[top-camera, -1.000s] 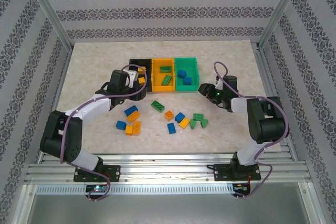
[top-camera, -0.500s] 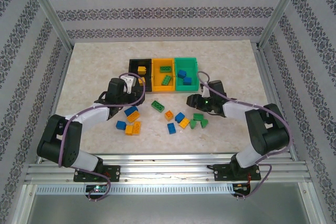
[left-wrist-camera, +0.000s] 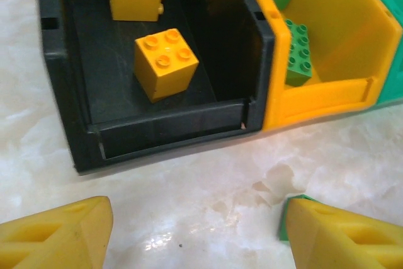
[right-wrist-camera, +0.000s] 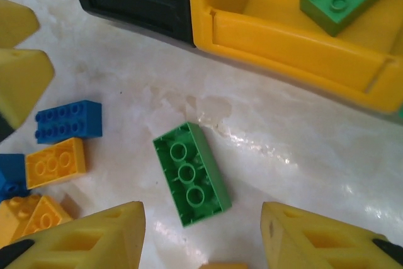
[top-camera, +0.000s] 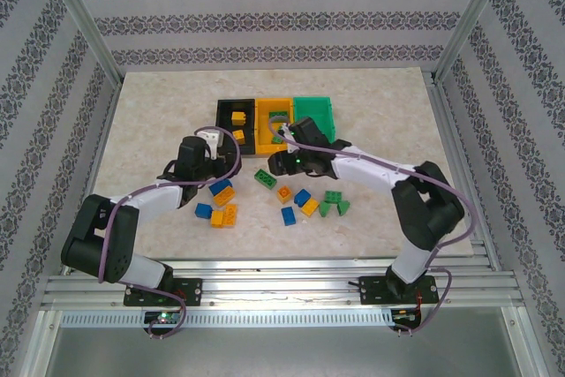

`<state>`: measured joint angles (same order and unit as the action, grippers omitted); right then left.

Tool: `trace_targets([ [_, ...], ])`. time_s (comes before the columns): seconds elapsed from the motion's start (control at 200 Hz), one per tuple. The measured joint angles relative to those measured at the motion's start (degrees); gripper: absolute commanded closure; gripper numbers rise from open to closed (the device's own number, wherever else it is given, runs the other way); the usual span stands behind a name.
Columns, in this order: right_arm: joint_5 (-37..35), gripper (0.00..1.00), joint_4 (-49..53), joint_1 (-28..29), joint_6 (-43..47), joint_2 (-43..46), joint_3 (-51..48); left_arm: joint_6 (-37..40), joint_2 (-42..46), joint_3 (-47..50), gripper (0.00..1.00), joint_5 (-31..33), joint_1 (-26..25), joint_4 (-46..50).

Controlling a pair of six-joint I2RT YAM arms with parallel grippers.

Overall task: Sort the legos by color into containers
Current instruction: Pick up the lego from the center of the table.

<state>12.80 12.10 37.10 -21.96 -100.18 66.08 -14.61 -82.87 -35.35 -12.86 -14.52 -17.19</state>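
The containers stand in a row at the back: a black bin [top-camera: 231, 110] [left-wrist-camera: 63, 111] holding two yellow legos [left-wrist-camera: 165, 62], an orange bin [top-camera: 265, 121] [left-wrist-camera: 352, 61] holding green legos [left-wrist-camera: 296, 58], and a green bin [top-camera: 318, 105]. My left gripper [top-camera: 221, 158] [left-wrist-camera: 196, 225] hangs open and empty just in front of the black bin. My right gripper [top-camera: 281, 165] [right-wrist-camera: 201, 231] is open over an upside-down green lego [top-camera: 265, 178] [right-wrist-camera: 191, 182], which lies on the table just ahead of its fingers.
Loose legos lie in front of the bins: a few blue and orange ones [right-wrist-camera: 55, 163] at the left, with several more blue, orange and green ones [top-camera: 305, 203] in the middle. The right arm reaches across the green bin. Frame posts line the table's sides.
My right arm has swung left, from beside the green bin to over the green lego in front of the orange bin. My left gripper has drawn back only slightly from the black bin.
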Motion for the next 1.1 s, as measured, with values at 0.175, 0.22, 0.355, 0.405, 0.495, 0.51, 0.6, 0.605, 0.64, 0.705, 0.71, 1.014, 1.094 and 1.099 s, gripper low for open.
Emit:
trace_targets([
  [0.175,-2.1,0.47,4.1,2.4,1.4,-7.1,6.8,-3.1,1.6,1.9,0.27,-0.2,3.4,-1.2],
  [0.22,-2.5,0.47,4.8,3.0,1.6,-8.7,8.4,-3.8,2.0,2.4,0.27,-0.2,3.8,-1.4],
  [0.355,-3.2,0.47,7.9,4.6,2.9,-13.2,13.3,-5.0,2.2,3.1,0.27,-0.7,4.2,-2.3],
  [0.405,-3.4,0.47,9.0,5.2,3.2,-14.6,14.7,-5.2,2.2,3.1,0.27,-0.9,4.2,-2.6],
  [0.495,-3.6,0.47,10.6,5.9,3.9,-16.5,16.4,-5.7,2.2,3.2,0.27,-1.2,4.2,-3.4],
  [0.51,-3.7,0.47,10.8,6.0,4.0,-16.7,16.5,-5.8,2.2,3.3,0.27,-1.4,4.2,-3.7],
  [0.6,-4.4,0.47,12.7,6.7,4.6,-17.8,17.1,-6.5,2.2,3.4,0.27,-2.3,4.2,-4.4],
  [0.605,-4.4,0.47,12.7,6.8,4.6,-17.8,17.2,-6.5,2.2,3.4,0.27,-2.4,4.2,-4.5],
  [0.64,-4.7,0.48,13.6,7.0,4.9,-18.3,17.8,-6.7,2.1,3.4,0.27,-2.6,4.2,-4.8],
  [0.705,-5.6,0.48,14.7,7.6,5.6,-19.3,18.8,-7.4,1.8,3.5,0.27,-3.5,4.2,-5.8],
  [0.71,-5.7,0.48,14.7,7.6,5.6,-19.3,18.8,-7.4,1.8,3.5,0.27,-3.5,4.2,-5.9],
  [1.014,-10.8,0.62,18.5,9.6,7.1,-20.8,20.3,-10.4,-0.7,4.5,0.27,-7.3,4.2,-9.1],
  [1.094,-11.3,0.64,18.5,9.6,7.1,-20.8,20.3,-10.6,-0.7,4.5,0.27,-7.8,4.2,-9.3],
  [1.099,-11.4,0.64,18.5,9.6,7.1,-20.8,20.3,-10.6,-0.7,4.5,0.27,-7.8,4.2,-9.3],
])
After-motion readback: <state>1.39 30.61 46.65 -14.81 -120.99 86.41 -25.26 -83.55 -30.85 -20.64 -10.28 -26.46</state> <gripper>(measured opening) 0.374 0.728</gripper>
